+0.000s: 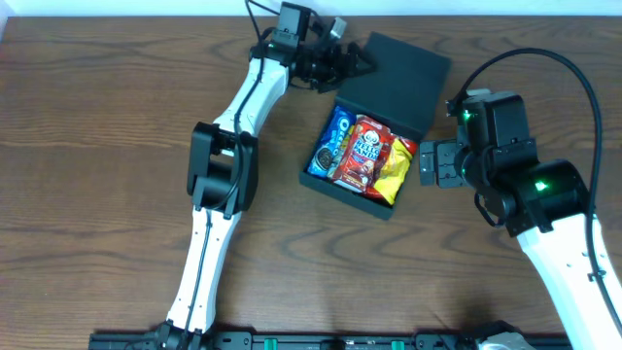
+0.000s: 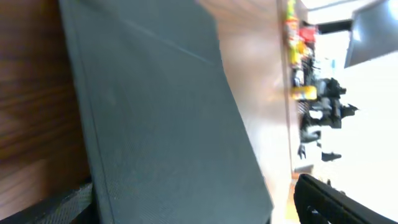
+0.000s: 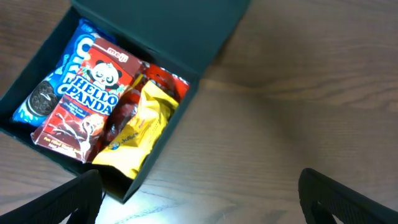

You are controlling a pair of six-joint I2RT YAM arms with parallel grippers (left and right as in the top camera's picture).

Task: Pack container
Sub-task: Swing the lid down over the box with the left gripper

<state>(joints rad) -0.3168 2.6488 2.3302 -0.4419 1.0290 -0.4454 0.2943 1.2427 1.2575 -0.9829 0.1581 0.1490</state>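
Container (image 1: 348, 189), lying near the middle of the bench's far edge with its lid (image 1: 398, 66) folded back, was shown filled with a blue biscuit packet (image 1: 330, 141), a Hello Panda box (image 1: 364, 151) and a yellow packet (image 1: 394, 175), the left gripper (image 1: 345, 63) spread wide at the lid's far-left corner and the right gripper (image 1: 432, 163) spread wide beside its right side.

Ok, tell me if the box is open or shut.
Open. The box has its lid folded back, and snack packets show inside.
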